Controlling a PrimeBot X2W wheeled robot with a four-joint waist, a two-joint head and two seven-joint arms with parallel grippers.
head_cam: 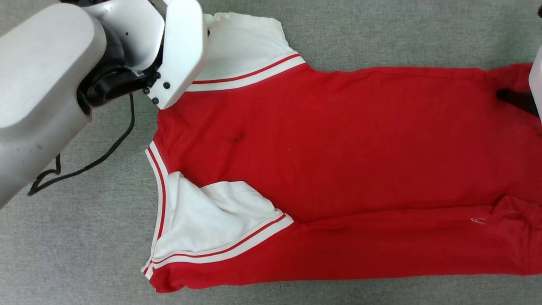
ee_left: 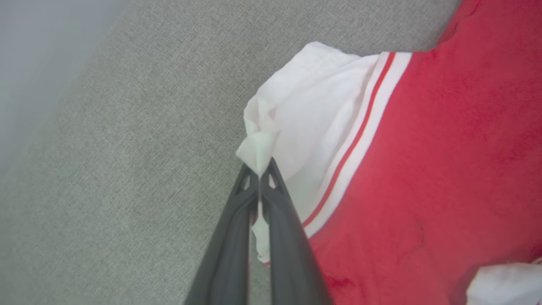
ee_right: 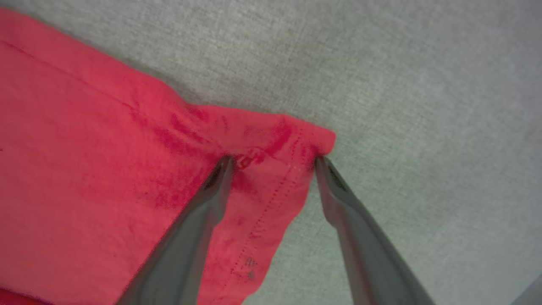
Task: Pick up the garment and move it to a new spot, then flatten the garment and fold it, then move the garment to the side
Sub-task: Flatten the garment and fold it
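Item: the garment [head_cam: 338,140], red with white sleeves, spread lengthwise with grey surface [head_cam: 381,34] showing beyond the garment on every side, plain face up. Left gripper [ee_left: 259,171] at the garment's far sleeve [ee_left: 305,110], fingers pressed together on a thin pinch of the white sleeve edge. Right gripper [ee_right: 273,159] at the garment's hem corner [ee_right: 296,140], fingers spread wide, tips resting either side of the corner and holding nothing. Condition: near sleeve [head_cam: 211,220] rumpled and lying on the garment's red body; a long crease along the garment's near edge. Hazards, as judged: the sleeve pinch looked slight, so any firm pull might have slipped it free; a pull from the sleeve end alone, with the hem end ungripped, would likely have dragged the garment askew rather than stretched it flat; the wide fingers, on closing, might have caught one layer only or bunched the corner; folding over the rumpled sleeve would have set the wrinkles in.
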